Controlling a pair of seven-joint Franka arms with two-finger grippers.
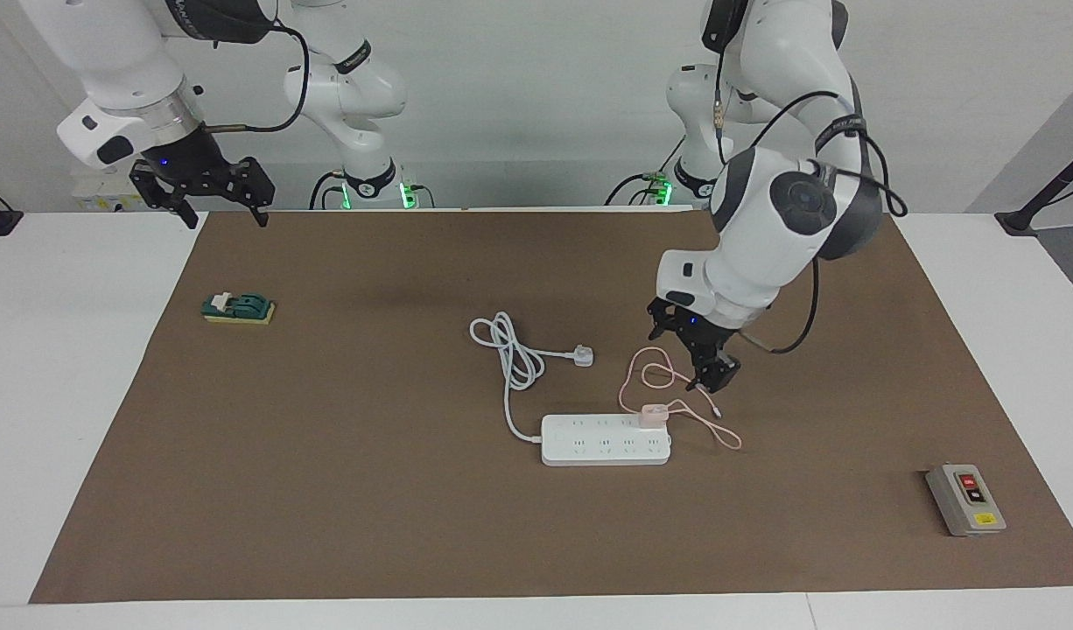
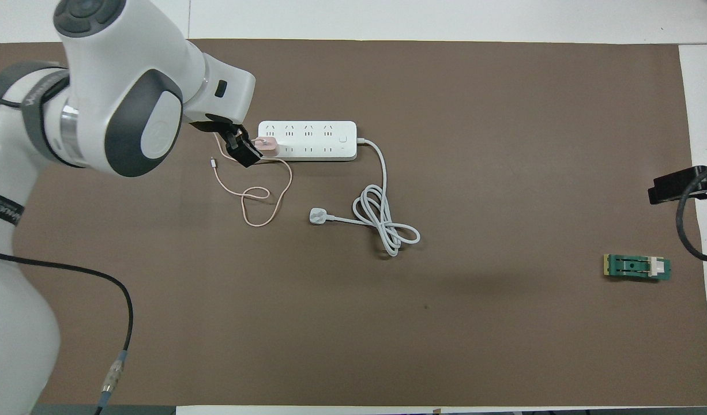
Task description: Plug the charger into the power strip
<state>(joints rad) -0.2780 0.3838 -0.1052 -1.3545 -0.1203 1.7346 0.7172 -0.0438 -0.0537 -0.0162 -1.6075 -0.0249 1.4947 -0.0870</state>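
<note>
Charger (image 1: 653,414): pale pink cube, seated in the end socket of the power strip (image 1: 605,440), on the row nearer the robots, at the strip's end toward the left arm. Its thin pink cable (image 1: 668,385) loops over the brown mat (image 1: 370,490) on the side nearer the robots, the free tip lying loose.

Power strip: long white bar, flat on the mat near the middle of the bench (image 1: 64,350). Its thick white cord (image 1: 512,350) coils nearer the robots and ends in a white three-pin plug (image 1: 582,355) lying unconnected.

Left pincer (image 1: 710,374): fingers spread, nothing held; moving well above the pink cable, apart from the charger, on the side nearer the robots.

Right pincer (image 1: 223,206): fingers spread, nothing held; waits raised over the mat's edge at the right arm's end.

Green block (image 1: 238,307): on the mat toward the right arm's end.

Grey box with red and black buttons (image 1: 965,499): on the mat toward the left arm's end, farther from the robots than the strip.
</note>
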